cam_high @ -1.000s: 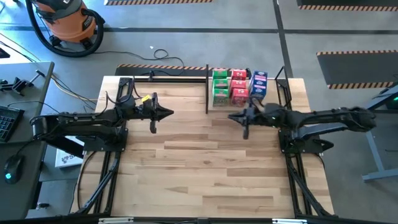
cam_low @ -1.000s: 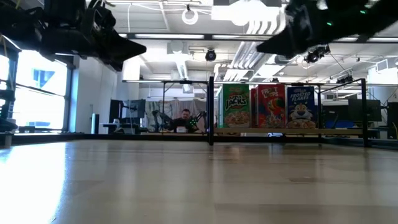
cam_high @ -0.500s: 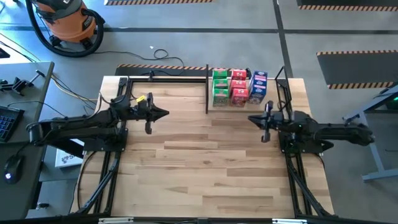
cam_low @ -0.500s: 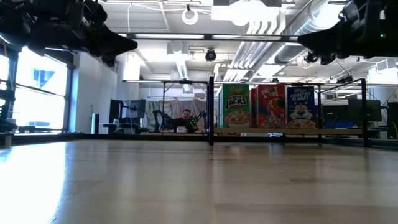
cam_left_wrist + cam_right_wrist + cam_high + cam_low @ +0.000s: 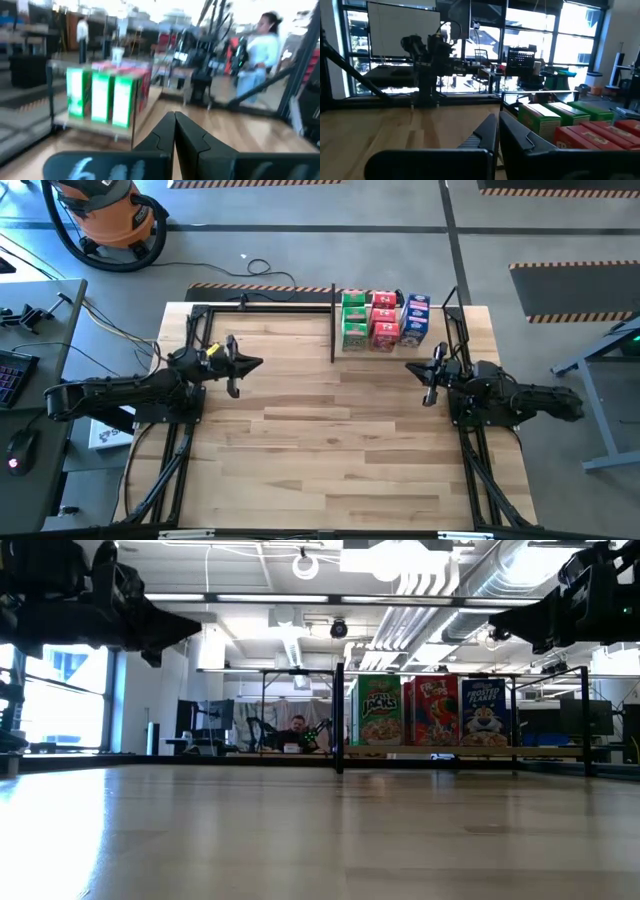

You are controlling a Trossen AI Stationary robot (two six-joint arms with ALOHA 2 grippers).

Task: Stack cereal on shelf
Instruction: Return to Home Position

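The cereal boxes (image 5: 384, 320) stand upright in green, red and blue rows on the shelf (image 5: 333, 330), a black rod rack along the table's far edge. The low view shows their fronts (image 5: 430, 711); the wrist views show the green boxes (image 5: 102, 95) and green and red tops (image 5: 565, 120). My left gripper (image 5: 255, 363) hangs shut over the table's left part, well left of the shelf, holding nothing (image 5: 174, 125). My right gripper (image 5: 412, 368) hangs shut near the right edge, just in front of the boxes, also holding nothing (image 5: 498, 125).
Black arm base frames (image 5: 170, 430) run along both sides of the table. The wooden table top (image 5: 320, 440) lies bare between the arms. An orange vacuum (image 5: 100, 215) stands on the floor beyond the far left. People show in the room behind the table (image 5: 257, 55).
Both arms have drawn back and sunk a little. My right gripper has gone toward the table's right edge, away from the cereal boxes. My left gripper has gone toward the left edge. Both have stayed shut. The boxes have kept still.
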